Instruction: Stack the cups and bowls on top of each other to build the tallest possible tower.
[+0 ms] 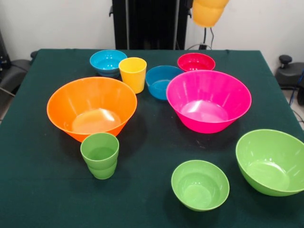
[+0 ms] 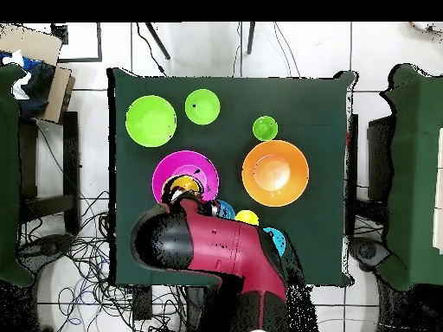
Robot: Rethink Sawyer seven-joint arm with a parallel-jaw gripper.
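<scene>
From the front camera I see the orange-yellow cup [image 1: 209,12] hanging in the air at the top edge, above the far right of the green table [image 1: 42,199]. The gripper itself is out of frame here, so I cannot tell how wide it stands. On the cloth sit the large orange bowl [image 1: 91,107], the hot pink bowl [image 1: 208,100], the large lime bowl [image 1: 271,161] at near right, the small lime bowl [image 1: 200,184], the green cup [image 1: 99,155], the yellow cup [image 1: 132,74], two blue bowls [image 1: 108,62] and the red-pink bowl [image 1: 195,62].

From overhead, the arm [image 2: 221,251] covers the gripper; the orange-yellow cup [image 2: 185,184] shows over the pink bowl [image 2: 173,169].
</scene>
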